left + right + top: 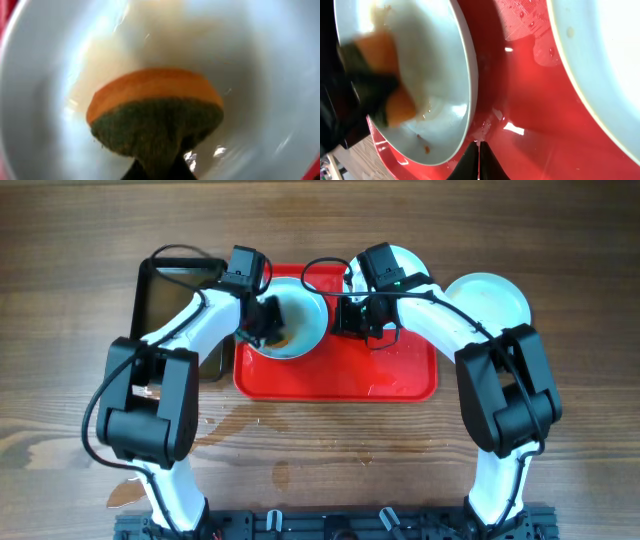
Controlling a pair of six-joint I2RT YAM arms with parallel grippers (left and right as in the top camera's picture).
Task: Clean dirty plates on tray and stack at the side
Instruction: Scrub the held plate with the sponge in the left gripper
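A dirty plate [300, 320] sits on the left half of the red tray [340, 375], brownish smears in its bowl. My left gripper [266, 320] is shut on an orange and green sponge [155, 110] and presses it into this plate [260, 75]; its fingers [155, 174] are mostly hidden by the sponge. My right gripper [479, 149] is shut, its tips on the wet tray [535, 125] just beside the plate's rim [435, 65]. A second plate [405, 262] lies at the tray's far right, partly under my right arm. A third plate [492, 300] lies on the table to the right.
A black pan [170, 295] of brownish liquid stands left of the tray, under my left arm. Wet patches [240, 420] lie on the wooden table in front of the tray. Water films the tray floor.
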